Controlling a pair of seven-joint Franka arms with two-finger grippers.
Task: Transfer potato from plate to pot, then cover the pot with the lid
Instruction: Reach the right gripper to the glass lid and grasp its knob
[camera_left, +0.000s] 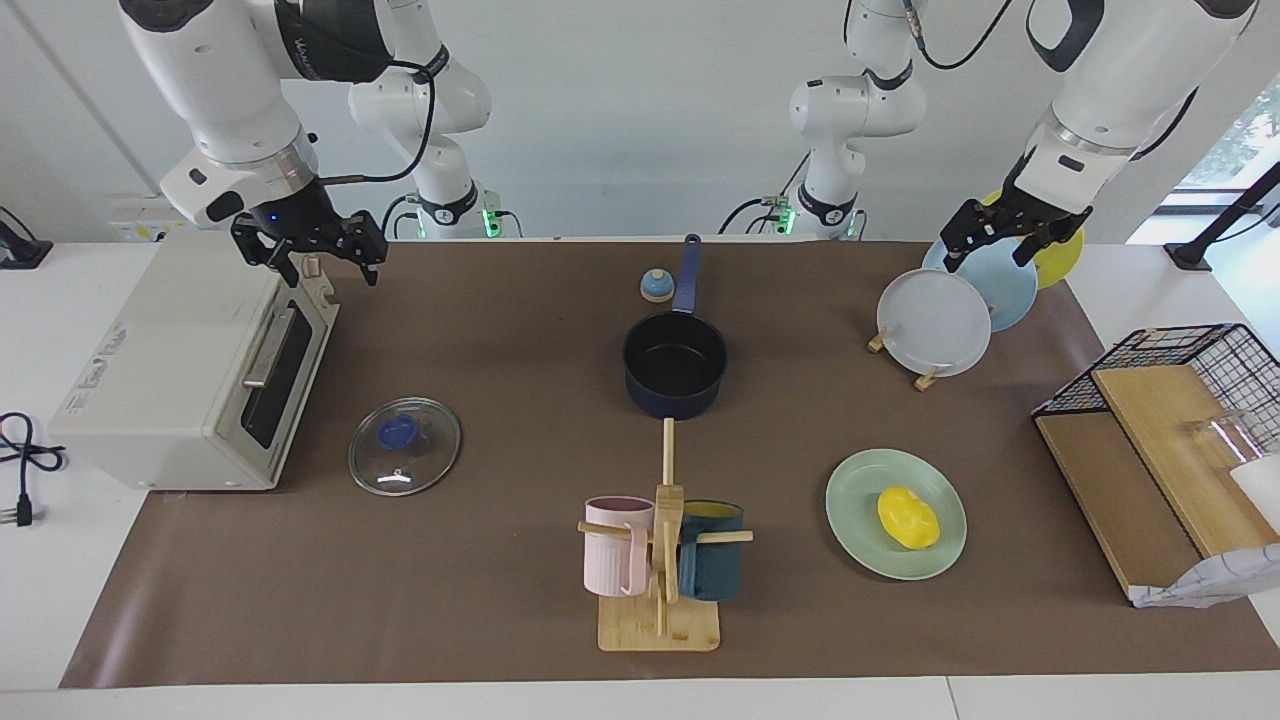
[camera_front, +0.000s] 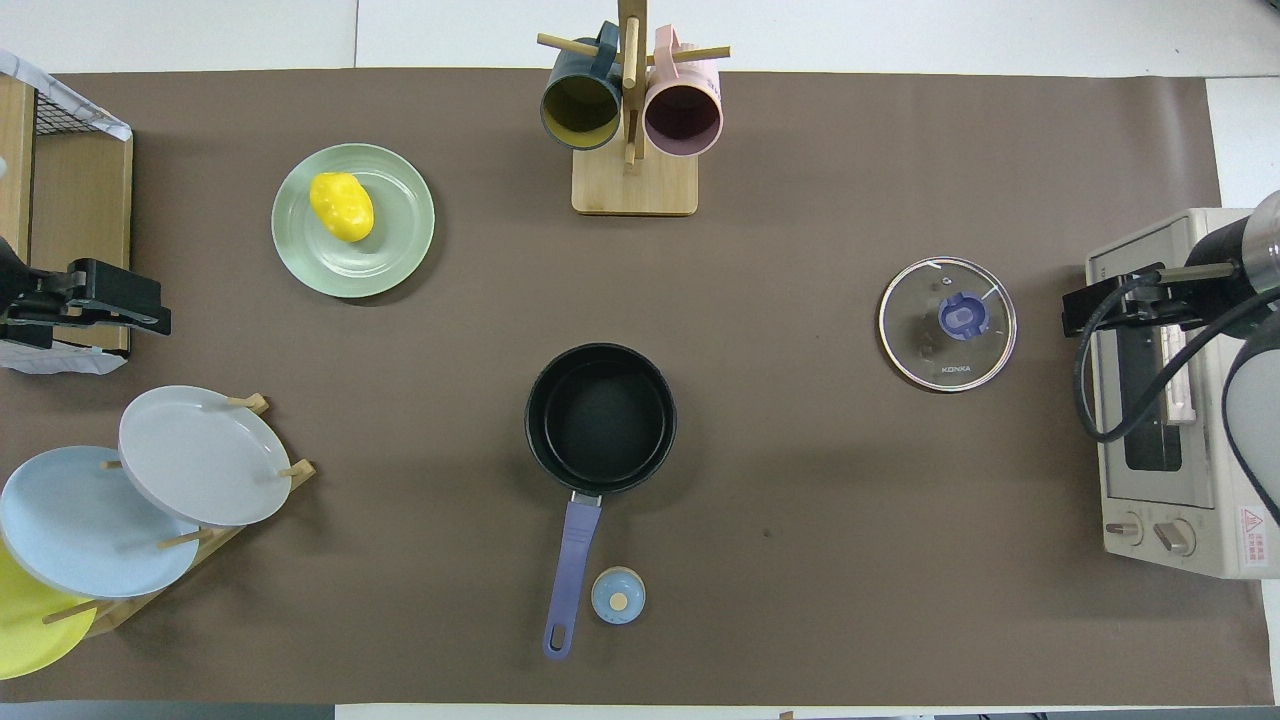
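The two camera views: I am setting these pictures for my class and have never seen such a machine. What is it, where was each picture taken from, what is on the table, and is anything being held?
These are two white robot arms, each ending in a two-finger gripper. One picture faces the robots from across the table; the other looks steeply down from above their end.

On the brown mat stand a dark pot with a long blue handle, empty, and a small bell beside that handle. A yellow potato lies on a green plate toward the left arm's end. A glass lid lies flat in front of a toaster oven toward the right arm's end. There are also a mug stand and a plate rack.

Nothing is held. The left gripper hangs open over the plate rack; the right gripper hangs open in front of the oven.
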